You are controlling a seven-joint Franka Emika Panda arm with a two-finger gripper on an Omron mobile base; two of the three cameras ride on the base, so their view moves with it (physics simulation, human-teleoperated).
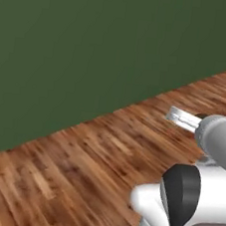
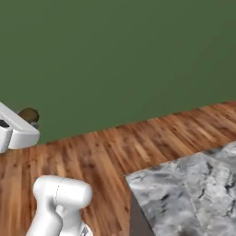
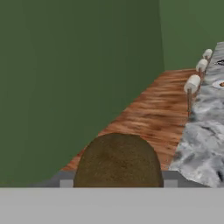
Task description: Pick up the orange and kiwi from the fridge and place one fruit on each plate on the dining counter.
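Observation:
The kiwi (image 3: 118,162), a brown-green oval, sits low in the middle of the hand view, with my gripper (image 3: 118,183) shut on it. From the right base view the kiwi (image 2: 28,115) shows at the tip of my gripper (image 2: 30,121), held in the air at the far left over the wooden floor. The dining counter (image 2: 184,193) with its marbled top lies at the lower right; in the hand view the dining counter (image 3: 205,131) runs along the right edge. A sliver of a white plate (image 3: 218,83) shows far along it. The orange and the fridge are out of view.
A dark green wall (image 1: 93,47) stands ahead across the wooden floor (image 1: 94,158). Three white-topped stools (image 3: 192,83) line the counter's side in the hand view. My own white arm (image 1: 195,195) rises at the lower right of the left base view.

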